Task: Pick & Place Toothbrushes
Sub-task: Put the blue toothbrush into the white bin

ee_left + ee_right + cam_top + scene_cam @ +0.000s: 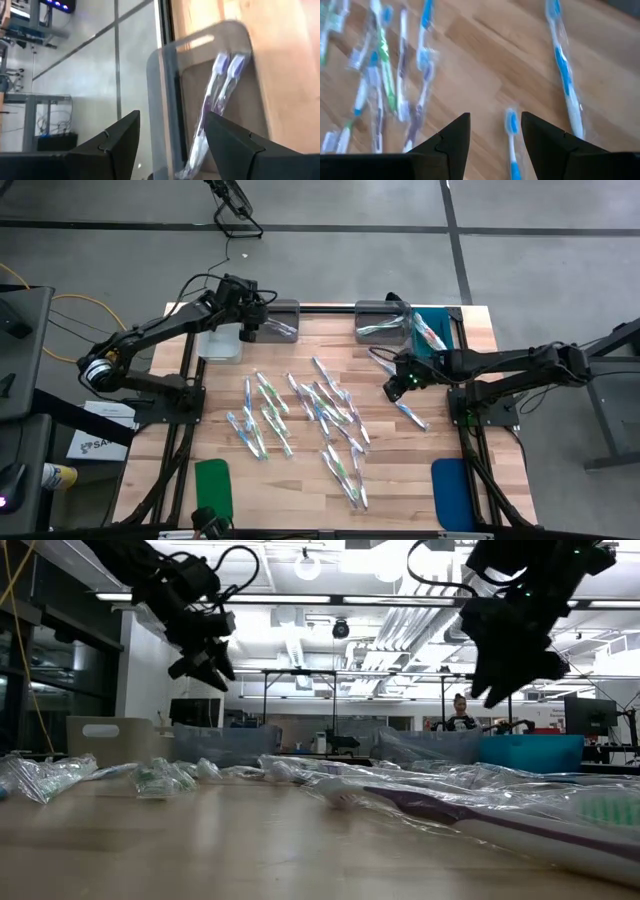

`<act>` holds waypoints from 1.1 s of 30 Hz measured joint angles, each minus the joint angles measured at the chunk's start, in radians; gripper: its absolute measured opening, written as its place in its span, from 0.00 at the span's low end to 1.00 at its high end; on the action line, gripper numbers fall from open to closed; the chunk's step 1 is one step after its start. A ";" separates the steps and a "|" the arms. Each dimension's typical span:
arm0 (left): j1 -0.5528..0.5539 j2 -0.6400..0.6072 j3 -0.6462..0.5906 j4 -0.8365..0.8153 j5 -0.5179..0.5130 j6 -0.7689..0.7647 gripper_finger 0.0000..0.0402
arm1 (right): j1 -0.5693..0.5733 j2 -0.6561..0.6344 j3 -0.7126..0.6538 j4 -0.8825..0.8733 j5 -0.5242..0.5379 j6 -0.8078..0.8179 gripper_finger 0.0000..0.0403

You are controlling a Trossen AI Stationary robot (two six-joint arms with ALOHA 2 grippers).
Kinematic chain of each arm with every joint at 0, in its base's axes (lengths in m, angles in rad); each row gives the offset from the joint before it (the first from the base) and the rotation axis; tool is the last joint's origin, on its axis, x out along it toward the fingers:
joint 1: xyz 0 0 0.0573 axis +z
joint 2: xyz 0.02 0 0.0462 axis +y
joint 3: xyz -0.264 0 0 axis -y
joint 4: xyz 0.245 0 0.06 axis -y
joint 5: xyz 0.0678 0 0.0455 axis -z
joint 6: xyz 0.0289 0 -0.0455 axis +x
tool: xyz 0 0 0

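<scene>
Many wrapped toothbrushes lie flat and scattered on the middle of the wooden table. My left gripper hangs open and empty above the left end of a clear bin at the table's far side. Two purple toothbrushes lie in that bin. My right gripper hovers open, well above the table, right of the pile. Below its fingers lies a blue toothbrush, and another blue one lies beside it.
A whitish bin, a second clear bin holding toothbrushes and a teal bin stand along the far edge. A green pad and a blue pad lie at the near edge. A person shows far behind.
</scene>
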 joint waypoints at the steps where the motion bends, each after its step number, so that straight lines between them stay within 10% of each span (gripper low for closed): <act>1: 0.000 -0.005 0.000 0.000 0.016 -0.015 0.53 | 0.011 0.000 -0.002 -0.006 0.002 0.012 0.42; 33: -0.178 -0.261 -0.161 -0.039 0.142 -0.208 0.53 | 0.375 0.225 -0.109 -0.117 -0.003 0.278 0.42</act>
